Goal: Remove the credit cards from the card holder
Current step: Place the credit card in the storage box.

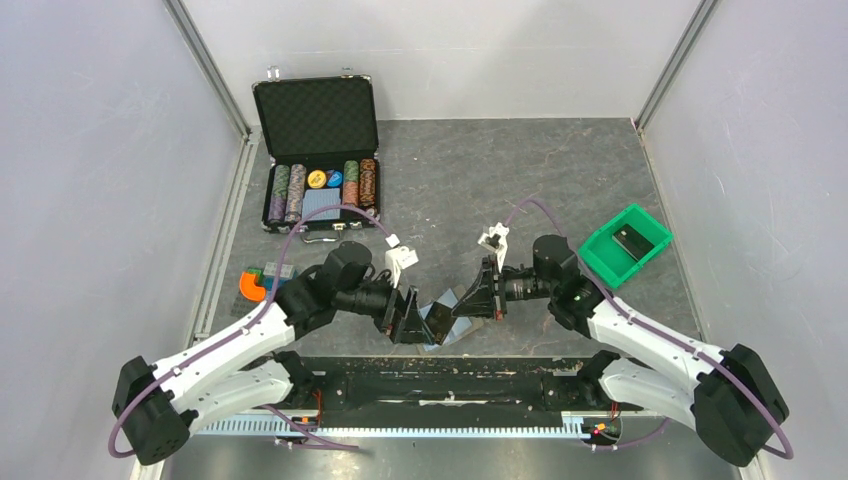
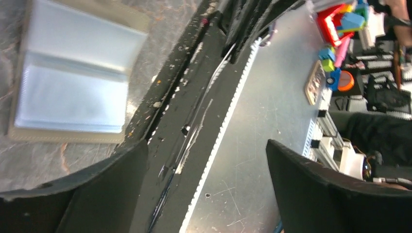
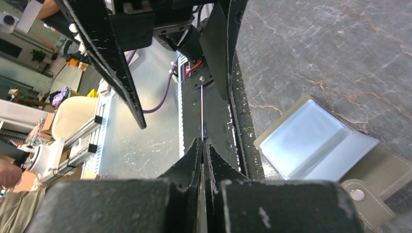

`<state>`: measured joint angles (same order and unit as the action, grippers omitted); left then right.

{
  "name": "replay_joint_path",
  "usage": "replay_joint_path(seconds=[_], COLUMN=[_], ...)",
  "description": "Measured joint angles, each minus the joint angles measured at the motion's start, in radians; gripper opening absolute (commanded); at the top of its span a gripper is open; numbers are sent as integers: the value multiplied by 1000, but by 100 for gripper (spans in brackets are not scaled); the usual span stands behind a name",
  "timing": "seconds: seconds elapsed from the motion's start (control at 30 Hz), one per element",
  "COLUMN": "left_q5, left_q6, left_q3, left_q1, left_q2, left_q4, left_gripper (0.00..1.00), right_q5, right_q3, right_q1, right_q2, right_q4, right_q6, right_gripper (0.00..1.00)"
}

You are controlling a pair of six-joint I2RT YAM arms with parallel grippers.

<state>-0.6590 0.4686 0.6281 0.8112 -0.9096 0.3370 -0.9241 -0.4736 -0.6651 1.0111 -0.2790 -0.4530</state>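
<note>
My left claw point(image 1: 412, 320) point(image 2: 205, 145) is spread wide, with nothing between its fingers point(image 2: 77, 194). The card holder point(image 2: 73, 77) lies open on the grey table point(image 1: 480, 180) beyond my left-hand finger. Its two pale-blue panels face up inside a tan border.

My right claw point(image 1: 470, 300) point(image 3: 201, 141) is pressed together, tips meeting on a thin credit card point(image 3: 201, 116). I see the card only edge-on, as a fine line running straight out from between the fingers point(image 3: 187, 165). From this claw the card holder point(image 3: 316, 145) sits flat off to the right side, apart from the fingers, and its snap tab point(image 3: 357, 194) points back toward my wrist.

From above, the two claws face each other tip to tip, just over the card holder point(image 1: 455, 330). The green bin point(image 1: 625, 245) stands behind my right claw and the open chip case point(image 1: 318, 150) well beyond my left.
</note>
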Motion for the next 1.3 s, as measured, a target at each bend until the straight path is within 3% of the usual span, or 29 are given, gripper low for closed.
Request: replay_joint_path(seconds=[0.33, 0.57, 0.97, 1.3], left_q5=[236, 478, 816, 850], left_q6=[-89, -97, -98, -98], left_q3=[117, 143, 143, 141], left_q1=[0, 0, 0, 0], left_q2=[1, 80, 256, 255], left_q4=[200, 261, 321, 322], left_gripper=[100, 100, 100, 100], right_q5=[53, 162, 609, 971], right_q3=[16, 16, 16, 16], right_q1=[70, 155, 342, 562], right_q2=[-18, -26, -105, -288], right_q4=[18, 102, 185, 241], right_q6=[-6, 0, -89, -143], right_gripper=[0, 0, 0, 0])
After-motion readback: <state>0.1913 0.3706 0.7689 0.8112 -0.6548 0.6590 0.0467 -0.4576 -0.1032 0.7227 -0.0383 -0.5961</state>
